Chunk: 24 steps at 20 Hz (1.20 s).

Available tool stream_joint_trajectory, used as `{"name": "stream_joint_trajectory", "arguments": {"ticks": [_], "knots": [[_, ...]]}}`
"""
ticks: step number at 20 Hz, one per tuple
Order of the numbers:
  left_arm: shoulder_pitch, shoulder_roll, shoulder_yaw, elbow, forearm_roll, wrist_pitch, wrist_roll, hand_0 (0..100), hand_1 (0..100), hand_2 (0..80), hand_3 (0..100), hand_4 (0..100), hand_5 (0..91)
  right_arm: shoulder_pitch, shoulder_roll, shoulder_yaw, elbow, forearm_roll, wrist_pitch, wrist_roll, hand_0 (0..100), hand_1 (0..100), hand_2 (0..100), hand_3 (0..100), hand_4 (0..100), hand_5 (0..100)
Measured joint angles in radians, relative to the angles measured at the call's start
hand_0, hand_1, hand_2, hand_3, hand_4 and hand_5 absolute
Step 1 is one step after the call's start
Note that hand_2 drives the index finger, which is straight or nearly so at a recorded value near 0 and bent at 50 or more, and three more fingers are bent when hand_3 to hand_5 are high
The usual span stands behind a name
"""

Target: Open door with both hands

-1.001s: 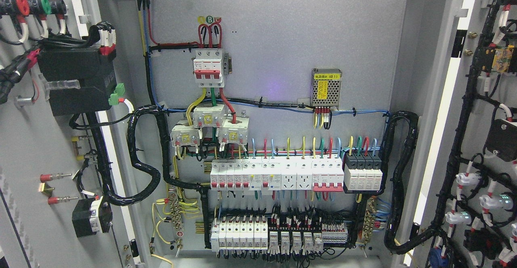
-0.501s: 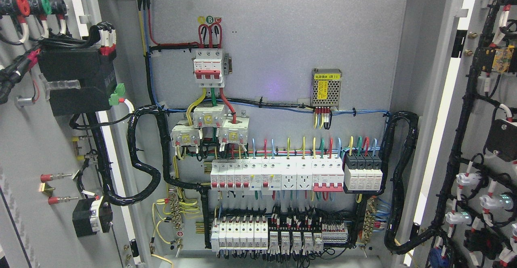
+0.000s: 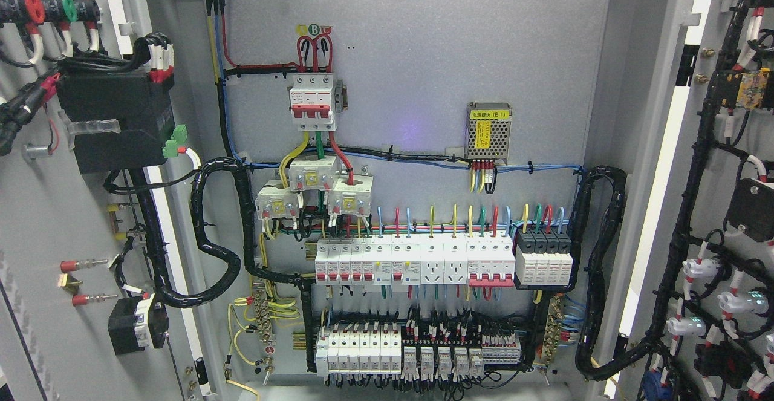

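Observation:
An electrical cabinet fills the head view with both doors swung wide. The left door (image 3: 54, 219) shows its inner face with a black box and wired parts. The right door (image 3: 734, 165) also shows its inner face, with black cable runs and small lamps. Between them the grey back panel (image 3: 423, 56) is fully exposed. Neither of my arms nor hands appears anywhere in the picture.
On the back panel sit a red-and-white main breaker (image 3: 312, 103), a small mesh power supply (image 3: 489, 130), a row of white breakers (image 3: 414, 262) and lower relays (image 3: 417, 349). Black cable looms (image 3: 214, 231) hang at both sides.

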Motion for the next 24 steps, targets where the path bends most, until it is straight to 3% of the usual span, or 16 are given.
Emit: {"name": "stream_joint_trajectory", "arguments": {"ticks": [11,15,24], "knots": [[0.0,0.015,0.052,-0.152,0.0,-0.163,0.006,0,0,0.0,0,4,0.0,0.064,-0.077,-0.057,-0.102,-0.052,-0.025,-0.016,0,0,0,0,0,0],[-0.003,0.009,0.07,-0.191,0.0,-0.2,0.002,0,0,0.0,0,4,0.0,0.085,-0.092,-0.072,-0.127,-0.063,-0.081,-0.017,0,0,0,0,0,0],[-0.072,-0.02,0.126,-0.243,0.0,-0.265,-0.001,0,0,0.0,0,4,0.0,0.116,-0.118,-0.092,-0.158,-0.077,-0.119,-0.017,0,0,0,0,0,0]]}}
